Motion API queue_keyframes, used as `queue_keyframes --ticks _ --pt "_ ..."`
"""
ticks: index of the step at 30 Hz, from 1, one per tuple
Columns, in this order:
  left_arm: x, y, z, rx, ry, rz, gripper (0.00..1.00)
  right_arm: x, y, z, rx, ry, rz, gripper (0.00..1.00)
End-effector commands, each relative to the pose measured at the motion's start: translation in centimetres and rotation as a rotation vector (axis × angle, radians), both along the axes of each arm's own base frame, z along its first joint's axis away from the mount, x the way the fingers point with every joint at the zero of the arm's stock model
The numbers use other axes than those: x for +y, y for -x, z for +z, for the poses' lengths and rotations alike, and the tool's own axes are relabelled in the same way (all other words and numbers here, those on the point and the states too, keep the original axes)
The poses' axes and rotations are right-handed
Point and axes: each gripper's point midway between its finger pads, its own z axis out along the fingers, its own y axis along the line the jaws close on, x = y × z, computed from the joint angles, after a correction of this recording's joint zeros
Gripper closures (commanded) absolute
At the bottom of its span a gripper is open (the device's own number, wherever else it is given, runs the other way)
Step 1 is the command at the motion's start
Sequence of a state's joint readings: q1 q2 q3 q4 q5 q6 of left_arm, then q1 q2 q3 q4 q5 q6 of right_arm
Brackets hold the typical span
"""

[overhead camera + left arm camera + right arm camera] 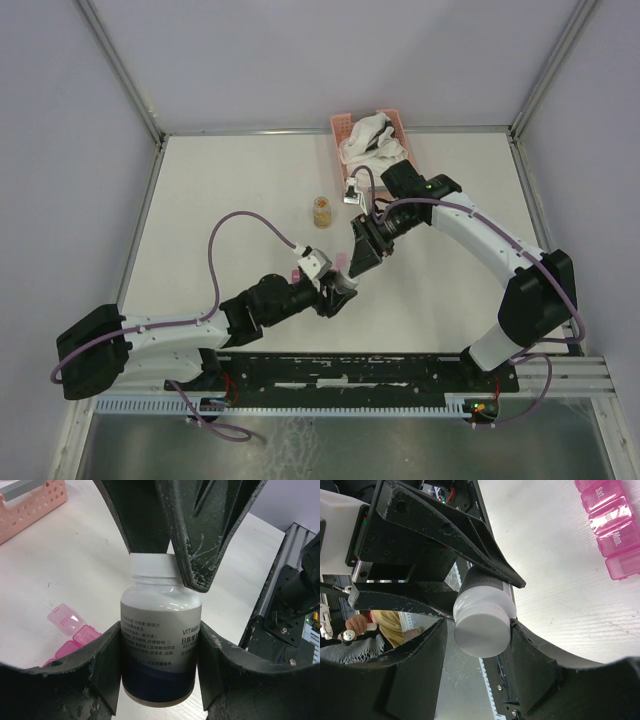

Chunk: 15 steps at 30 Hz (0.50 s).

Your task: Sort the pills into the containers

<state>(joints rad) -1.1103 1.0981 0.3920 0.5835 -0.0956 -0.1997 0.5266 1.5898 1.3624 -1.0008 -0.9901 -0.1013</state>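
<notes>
- The left end effector [160, 637] is clamped on the body of the white pill bottle [161, 610], holding it clear of the worktop [75, 570].
- The right end effector [479, 632] is closed around the bottle's cap [152, 564], meeting it end-on. The bottle's long axis runs straight from one end effector to the other.
- The cap is on, so twisting it off looks like the step in hand.
- The pink pill-box strip [70, 630] lies on the worktop beside the bottle, to its left in the left wrist view and nearer the left arm. No loose pills show.
</notes>
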Motion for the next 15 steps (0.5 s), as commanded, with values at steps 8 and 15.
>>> queue_keyframes --ticks 8,15 --pt "0.0 0.0 2.5 -0.048 0.075 -0.004 0.97 0.1 0.2 1.7 -0.024 -0.092 0.045 0.71" --pt "-0.7 2.2 3.3 -0.025 0.146 -0.122 0.97 -0.4 1.8 2.2 -0.248 -0.26 0.216 0.75"
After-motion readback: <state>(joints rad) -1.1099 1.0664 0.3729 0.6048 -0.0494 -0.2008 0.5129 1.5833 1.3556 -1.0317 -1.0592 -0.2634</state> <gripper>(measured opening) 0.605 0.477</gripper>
